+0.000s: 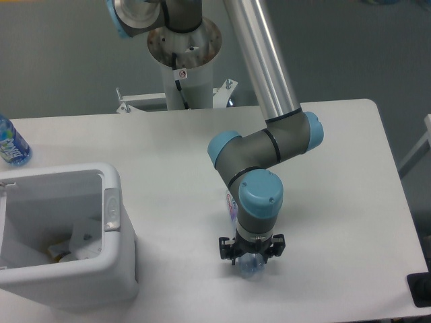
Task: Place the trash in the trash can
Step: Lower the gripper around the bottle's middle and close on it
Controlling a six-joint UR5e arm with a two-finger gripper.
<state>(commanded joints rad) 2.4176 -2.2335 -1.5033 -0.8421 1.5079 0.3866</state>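
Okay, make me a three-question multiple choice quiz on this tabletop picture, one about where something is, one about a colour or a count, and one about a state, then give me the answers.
1. Where is the slim clear plastic bottle with the bluish cap?
A. Inside the bin
B. On the table under the tool
C. At the table's far left edge

2. What colour is the large rectangular plastic bin with the grey oval latch?
A. White
B. Black
C. Blue

3. What state is the bin in?
A. Shut with a lid
B. Tipped on its side
C. Upright and open, with items inside

Answers:
1. B: the slim clear plastic bottle lies on the white table directly beneath the tool, far from the bin.
2. A: the large rectangular plastic bin is white all round.
3. C: its top is open, and a crumpled white wrapper shows inside.
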